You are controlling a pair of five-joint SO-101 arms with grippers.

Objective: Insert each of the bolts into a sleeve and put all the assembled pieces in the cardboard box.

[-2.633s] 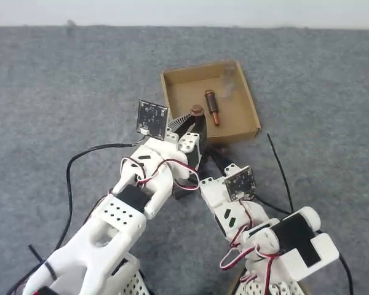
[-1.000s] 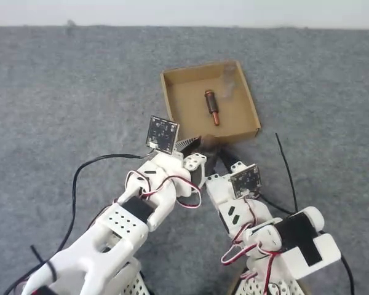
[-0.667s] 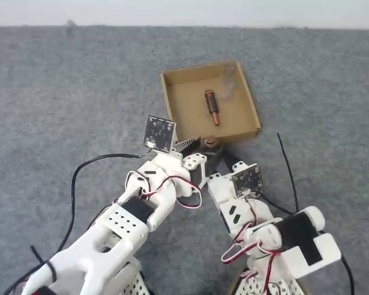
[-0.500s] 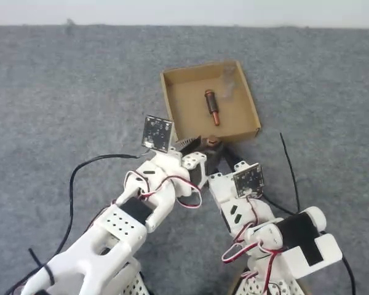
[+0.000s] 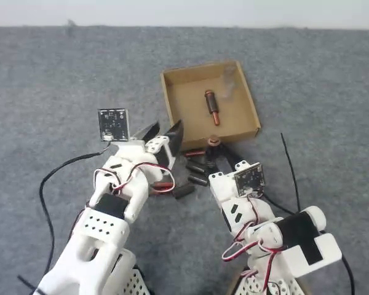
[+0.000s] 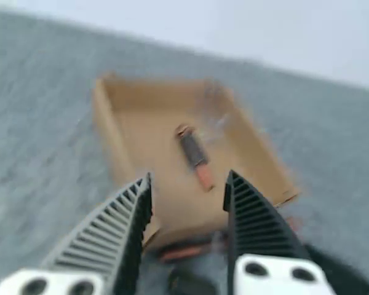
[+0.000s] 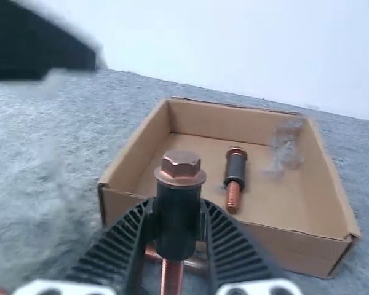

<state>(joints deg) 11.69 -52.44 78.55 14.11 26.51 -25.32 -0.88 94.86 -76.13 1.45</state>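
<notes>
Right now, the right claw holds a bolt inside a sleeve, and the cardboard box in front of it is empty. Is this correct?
Not quite. The right claw does hold a bolt inside a sleeve, but the cardboard box is not empty: one assembled piece lies in it, as the high view shows.

Lies open over carpet point(image 5: 49, 92) at upper left; narrows at centre among loose sleeves point(image 5: 195, 171), perhaps three, below cardboard box point(image 5: 240, 132).
</notes>
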